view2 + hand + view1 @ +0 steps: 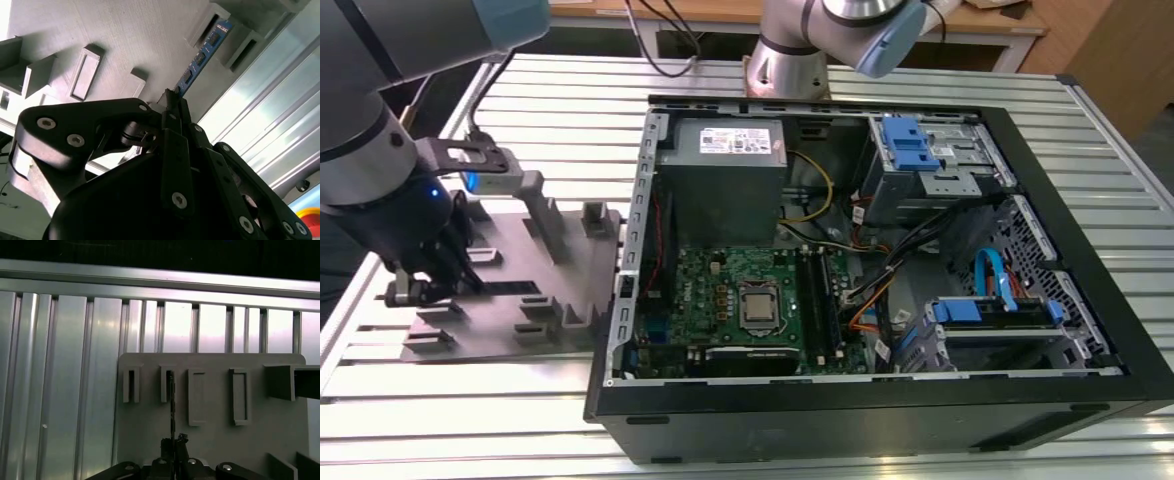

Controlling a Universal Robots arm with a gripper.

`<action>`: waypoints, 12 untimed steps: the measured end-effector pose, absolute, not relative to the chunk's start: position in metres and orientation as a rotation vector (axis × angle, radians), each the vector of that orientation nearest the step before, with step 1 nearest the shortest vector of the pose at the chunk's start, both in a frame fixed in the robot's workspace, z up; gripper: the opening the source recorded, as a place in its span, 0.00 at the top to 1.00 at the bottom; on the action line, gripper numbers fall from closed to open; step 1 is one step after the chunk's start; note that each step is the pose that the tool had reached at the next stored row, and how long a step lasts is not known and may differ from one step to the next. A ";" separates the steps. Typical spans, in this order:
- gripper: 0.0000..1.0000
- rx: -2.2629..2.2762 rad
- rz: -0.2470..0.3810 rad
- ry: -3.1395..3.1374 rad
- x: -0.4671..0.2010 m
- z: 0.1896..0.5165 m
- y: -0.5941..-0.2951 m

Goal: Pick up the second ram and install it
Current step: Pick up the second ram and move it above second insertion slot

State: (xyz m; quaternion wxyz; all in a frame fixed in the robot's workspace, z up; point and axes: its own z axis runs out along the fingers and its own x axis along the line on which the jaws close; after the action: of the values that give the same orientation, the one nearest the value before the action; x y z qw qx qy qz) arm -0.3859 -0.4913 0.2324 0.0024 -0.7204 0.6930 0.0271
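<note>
The claw [171, 104] is pinching one end of the second ram [202, 54], which is held on edge above the grey fixture plate [125, 30], lying on the slatted counter [467, 400] beside the open computer case [854, 425].

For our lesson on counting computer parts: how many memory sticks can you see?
1. The memory stick is held on edge above the grey plate, with the gripper closed on it. Others may sit hidden inside the computer case.
</note>
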 end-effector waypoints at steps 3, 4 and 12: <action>0.86 -2.260 0.085 2.174 -0.386 0.237 -0.491; 0.86 -2.260 0.085 2.174 -0.386 0.238 -0.491; 0.86 -2.260 0.085 2.174 -0.386 0.251 -0.491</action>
State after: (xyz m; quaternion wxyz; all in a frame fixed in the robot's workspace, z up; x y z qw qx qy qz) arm -0.3859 -0.4913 0.2510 0.0024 -0.7204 0.6930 0.0271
